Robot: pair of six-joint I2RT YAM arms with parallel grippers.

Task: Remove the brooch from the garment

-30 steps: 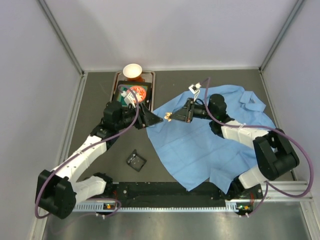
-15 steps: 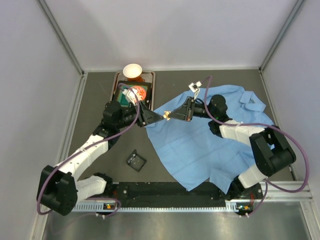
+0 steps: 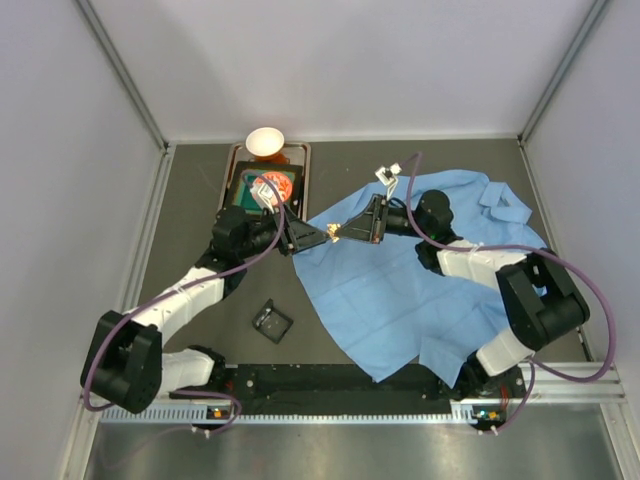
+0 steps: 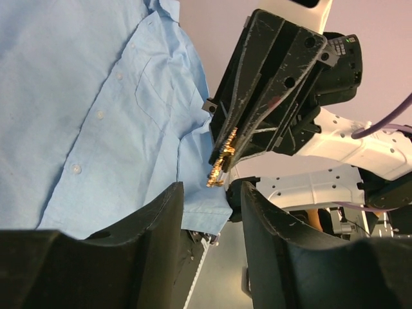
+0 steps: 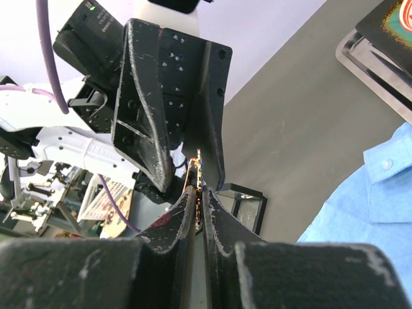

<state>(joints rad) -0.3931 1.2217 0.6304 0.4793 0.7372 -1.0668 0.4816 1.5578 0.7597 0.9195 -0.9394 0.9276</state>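
The brooch (image 3: pixel 336 232), a tiny gold-silver ornament, is pinched between the tips of my right gripper (image 3: pixel 346 231), which is shut on it and holds it just off the left edge of the light blue shirt (image 3: pixel 400 290). It shows edge-on in the right wrist view (image 5: pixel 198 168) and in the left wrist view (image 4: pixel 220 161). My left gripper (image 3: pixel 322 237) is open, its tips facing the brooch from the left at a small gap. The shirt (image 4: pixel 84 96) lies spread out below.
A small dark square box (image 3: pixel 271 321) lies on the table in front of the left arm, also in the right wrist view (image 5: pixel 248 206). A tray (image 3: pixel 236 160) with an orange item (image 3: pixel 272 186) and a white bowl (image 3: pixel 265 142) stand at the back left.
My left gripper has moved right, closing the gap to the brooch. My right gripper has tilted slightly and still holds the brooch in about the same place.
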